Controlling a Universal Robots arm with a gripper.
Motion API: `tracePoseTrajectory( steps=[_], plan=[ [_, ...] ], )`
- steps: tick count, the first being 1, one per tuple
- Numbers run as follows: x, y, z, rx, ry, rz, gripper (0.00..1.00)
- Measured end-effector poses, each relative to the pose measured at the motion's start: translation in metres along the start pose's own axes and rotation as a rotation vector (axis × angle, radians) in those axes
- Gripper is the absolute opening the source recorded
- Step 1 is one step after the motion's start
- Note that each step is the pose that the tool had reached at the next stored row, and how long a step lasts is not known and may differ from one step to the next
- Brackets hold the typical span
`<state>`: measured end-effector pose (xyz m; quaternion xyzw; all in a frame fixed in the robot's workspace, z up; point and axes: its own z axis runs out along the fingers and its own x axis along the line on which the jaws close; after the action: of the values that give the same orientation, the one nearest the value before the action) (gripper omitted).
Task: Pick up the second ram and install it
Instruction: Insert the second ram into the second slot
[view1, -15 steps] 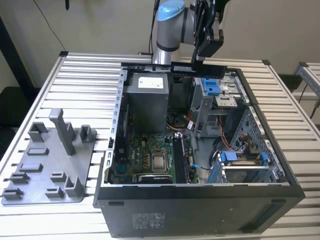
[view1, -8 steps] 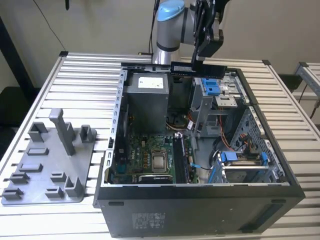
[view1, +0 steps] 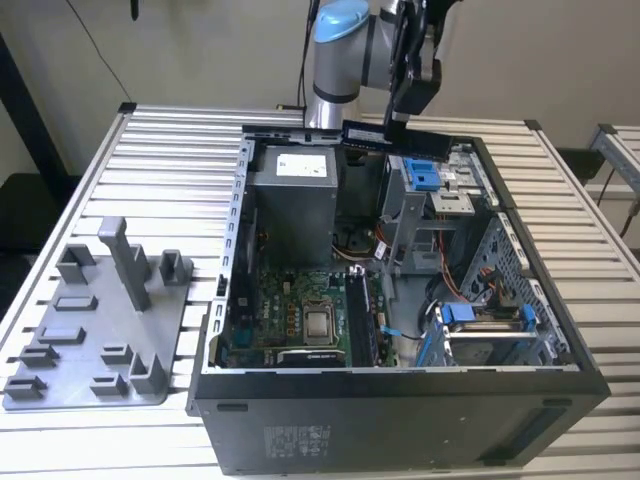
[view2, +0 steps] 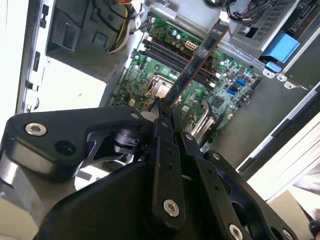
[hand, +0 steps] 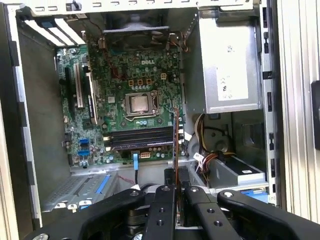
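Hand (view2: 166, 111) clamped on second ram (view2: 197, 57) — above open case (view1: 400, 420), over motherboard (hand: 120, 65).

Access: computer case (view1: 400, 410) open upward; motherboard (view1: 290, 315) exposed.
Reference: CPU socket (view1: 318, 322), exterior view.
12 o'clock: tall power supply (view1: 290, 195).
1 o'clock: metal bracket (view1: 405, 215).
3 o'clock: memory slots (view1: 362, 320), then drive cage (view1: 485, 325).
9 o'clock: case side wall (view1: 238, 250).
Overhead: gripper (view1: 398, 125) clamping second ram (view1: 370, 134), above far rim.
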<state>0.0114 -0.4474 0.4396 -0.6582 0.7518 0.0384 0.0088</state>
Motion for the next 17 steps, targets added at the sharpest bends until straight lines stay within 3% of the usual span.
tracePoseTrajectory(
  steps=[17],
  plan=[
    [0.0, 0.0, 0.0005, 0.0164, -0.0119, 0.257, 0.14]
  ],
)
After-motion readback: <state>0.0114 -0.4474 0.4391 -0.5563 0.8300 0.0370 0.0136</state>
